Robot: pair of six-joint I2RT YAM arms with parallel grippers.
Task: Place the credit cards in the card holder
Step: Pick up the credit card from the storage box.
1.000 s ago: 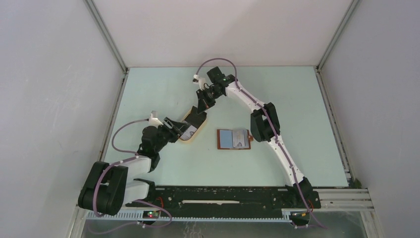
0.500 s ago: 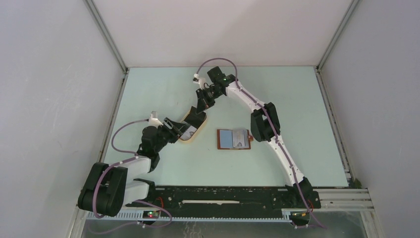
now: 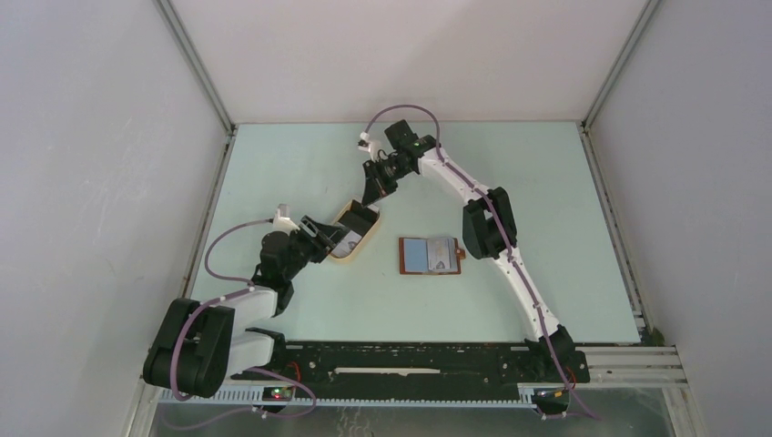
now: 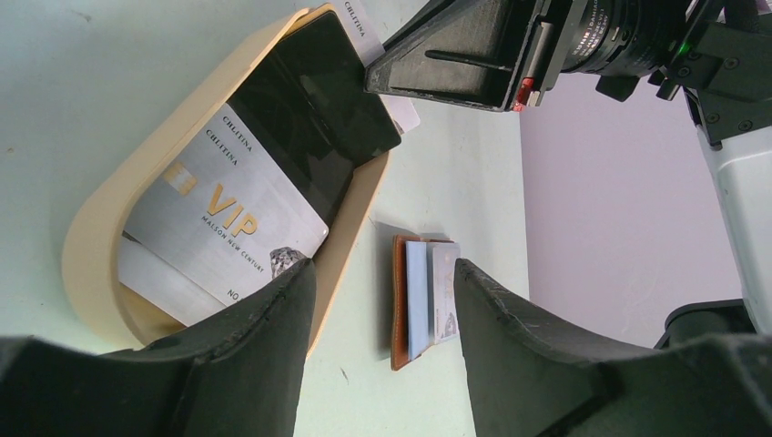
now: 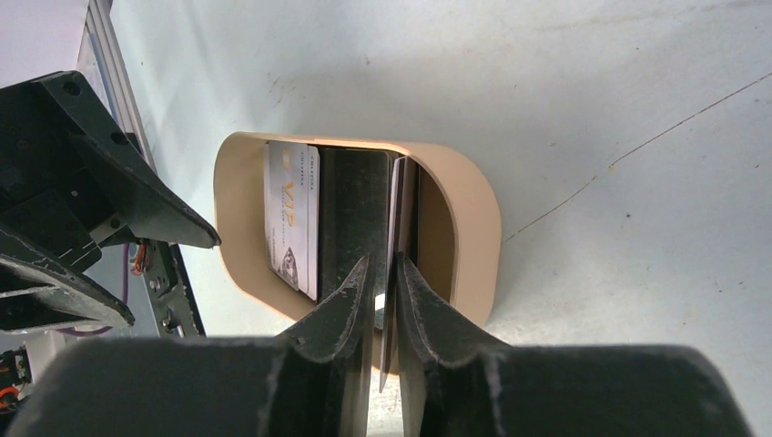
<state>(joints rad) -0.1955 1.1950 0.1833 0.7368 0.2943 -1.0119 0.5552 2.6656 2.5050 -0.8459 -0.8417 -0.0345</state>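
My right pincer hangs narrow over the one o'clock end of the tray, a thin card's edge in its gap; whether it grips, I cannot tell. My left pincer gapes empty at seven. Credit cards lie inside, the black card tilted. The card holder lies open at three o'clock.

The left gripper gapes — the right gripper barely parted.

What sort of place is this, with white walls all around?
Most likely a robot test booth in a lab: plain white walls box in a pale green table, two mechanical arms are bolted at its near edge, and the props are a tray of cards and a wallet.
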